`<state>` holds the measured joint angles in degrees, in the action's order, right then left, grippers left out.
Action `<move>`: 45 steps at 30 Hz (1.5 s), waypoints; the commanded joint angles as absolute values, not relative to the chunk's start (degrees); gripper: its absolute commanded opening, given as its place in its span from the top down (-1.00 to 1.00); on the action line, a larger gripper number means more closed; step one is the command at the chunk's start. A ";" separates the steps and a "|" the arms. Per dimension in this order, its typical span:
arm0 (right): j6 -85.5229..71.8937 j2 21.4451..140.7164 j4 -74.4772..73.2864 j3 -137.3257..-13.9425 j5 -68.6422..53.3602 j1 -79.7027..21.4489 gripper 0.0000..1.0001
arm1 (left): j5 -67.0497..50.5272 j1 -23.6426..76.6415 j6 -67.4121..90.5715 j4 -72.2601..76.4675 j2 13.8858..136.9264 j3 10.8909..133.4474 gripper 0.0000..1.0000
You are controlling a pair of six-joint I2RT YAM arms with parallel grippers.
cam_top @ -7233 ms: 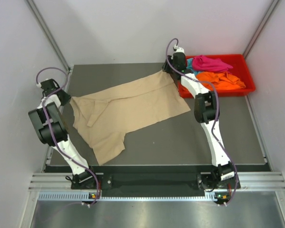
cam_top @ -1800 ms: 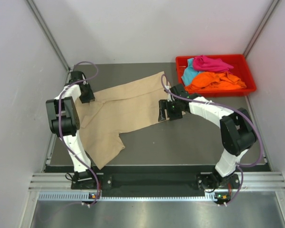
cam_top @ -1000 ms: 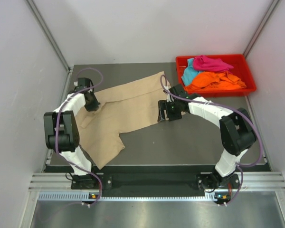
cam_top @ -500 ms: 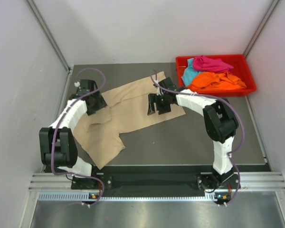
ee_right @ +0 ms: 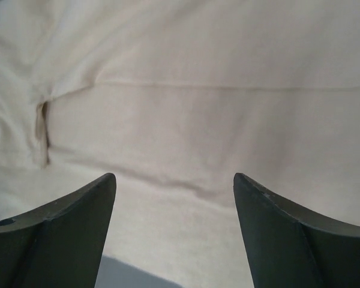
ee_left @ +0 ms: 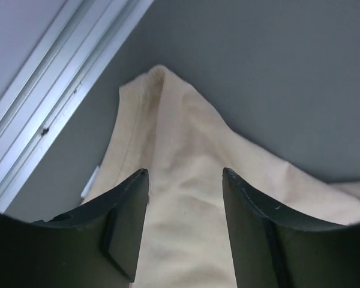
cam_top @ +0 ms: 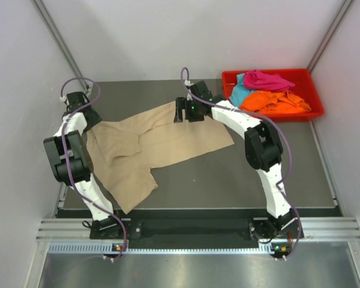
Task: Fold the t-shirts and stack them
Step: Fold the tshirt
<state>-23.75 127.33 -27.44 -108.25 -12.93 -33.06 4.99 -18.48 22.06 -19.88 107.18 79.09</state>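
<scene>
The soft beige cloth t-shirt (cam_top: 162, 141) is spread, rumpled, over the left half of the dark grey worktop (cam_top: 258, 174). The left gripper (ee_left: 185, 174) and right gripper (ee_right: 174, 177) are held apart and empty above its far corners. The shirt is judged light and floppy, best pinched at corners or hems.

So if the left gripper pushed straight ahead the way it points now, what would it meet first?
Most likely the beige t-shirt: its bunched corner lies right ahead of the open left gripper, with the grey table under it. How far off is unclear.
</scene>
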 commanded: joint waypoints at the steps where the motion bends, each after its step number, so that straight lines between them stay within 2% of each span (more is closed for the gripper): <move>1: -21.36 129.63 -24.88 -115.03 -5.98 -30.33 -0.61 | 7.99 -20.12 20.83 -12.66 110.21 82.70 -0.15; 7: -21.97 135.78 -21.19 -123.38 -5.18 -24.00 -0.64 | 4.13 -22.06 22.14 -7.56 116.97 86.92 -0.16; 11: -22.24 137.19 -17.67 -123.40 -6.32 -20.93 -0.63 | 3.25 -22.94 23.20 -7.12 120.23 89.47 -0.13; 21: -19.51 143.43 -13.54 -129.63 -7.21 -18.72 -0.59 | -1.93 -23.73 25.75 -5.36 124.28 90.79 -0.05; 26: -22.15 147.30 -11.25 -133.85 -6.59 -18.37 -0.56 | -2.20 -23.91 26.37 -5.97 125.42 90.62 0.13; 31: -24.34 150.11 -10.37 -135.79 -5.54 -18.37 -0.51 | -0.97 -24.61 26.19 -6.68 125.86 90.53 0.55; 40: -27.15 153.37 -10.28 -137.55 -4.13 -18.72 -0.44 | -1.76 -25.31 26.98 -5.10 123.05 87.54 0.69; 45: -29.88 155.21 -9.58 -139.13 -2.64 -18.63 -0.31 | -1.76 -25.40 27.16 -4.92 121.82 86.40 0.79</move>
<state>-27.40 153.71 -12.14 -135.52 -4.64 -18.52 -1.50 -25.02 26.96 -5.63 124.86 87.90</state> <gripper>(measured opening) 0.667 0.112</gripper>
